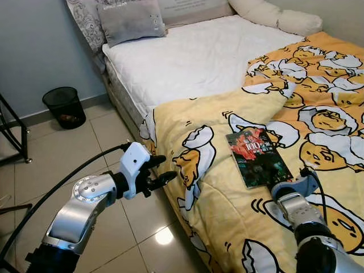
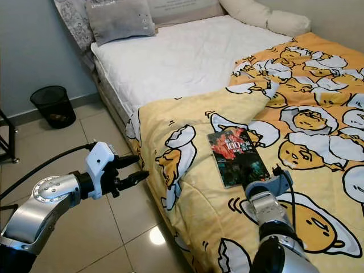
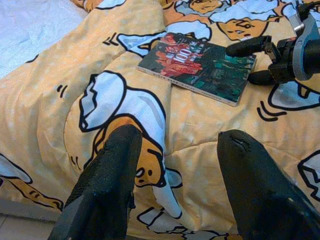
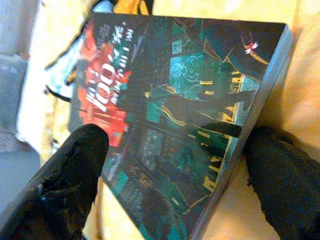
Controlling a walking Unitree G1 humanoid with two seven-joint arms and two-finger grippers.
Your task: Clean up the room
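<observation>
Book (image 1: 258,157) flat on egg-print duvet (image 1: 193,119), right gripper (image 4: 175,185) straddling it

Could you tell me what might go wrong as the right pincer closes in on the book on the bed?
The book lies flat on a soft, rumpled duvet; the right pincer, open at its near end, may push it along or snag fabric rather than grip. The left pincer, open beside the bed edge, gives no support.

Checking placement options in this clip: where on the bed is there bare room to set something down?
The white mattress is bare between the grey pillow and the folded-back duvet. The duvet is free left of the book. It is crowded at the book's near end, where the open right gripper sits.
</observation>
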